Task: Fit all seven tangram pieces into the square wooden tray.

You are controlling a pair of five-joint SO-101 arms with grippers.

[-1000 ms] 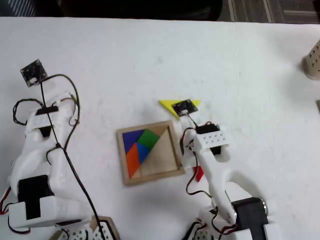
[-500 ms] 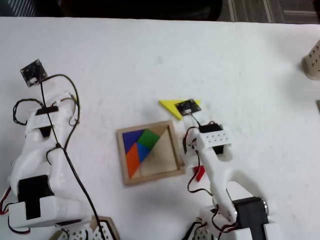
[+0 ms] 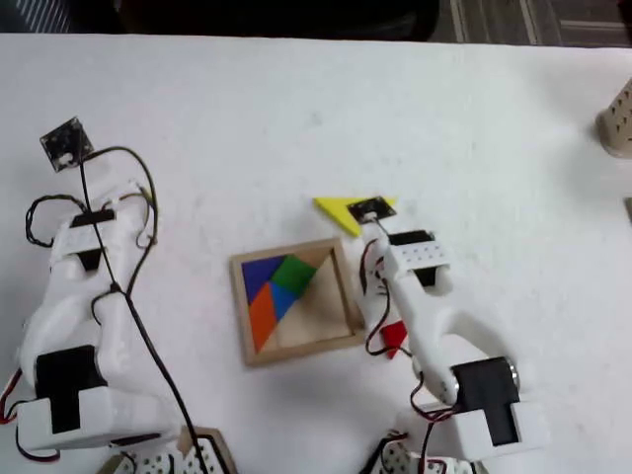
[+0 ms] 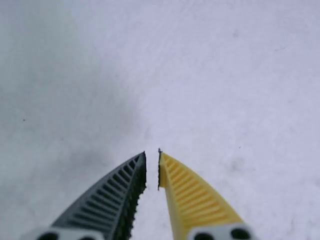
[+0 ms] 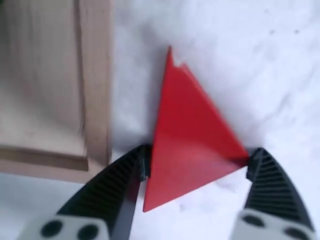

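My right claw (image 5: 198, 156) is clamped on the red triangle (image 5: 187, 135). One finger presses against a long edge and the other against the opposite corner, while the piece lies flat on the white table (image 3: 474, 128). In the high view the triangle sits just right of the tray (image 3: 301, 350), by its near right corner. It is close beside the wooden rim but outside it.

My left claw (image 4: 152, 152) hangs over bare table well off to the left. Its fingers are together with nothing between them.

In the tray, a blue piece (image 3: 259, 275), a green piece (image 3: 293, 272) and an orange piece (image 3: 262, 314) fill the left side, and the right side is bare wood. A yellow triangle (image 3: 339, 208) lies just beyond the tray's far right corner.

I judge the red piece to be thin, stiff and very light, probably painted wood, so weight is no worry but slipping is. The painted edges look smooth and there is little thickness to pinch. A grip of edge against corner may let it pivot or squirt out. I would keep the fingers low, so the pads meet the full thickness of the edge, and squeeze gently. It should stay level when lifted, so that it can drop flat into the open wood without catching the rim.
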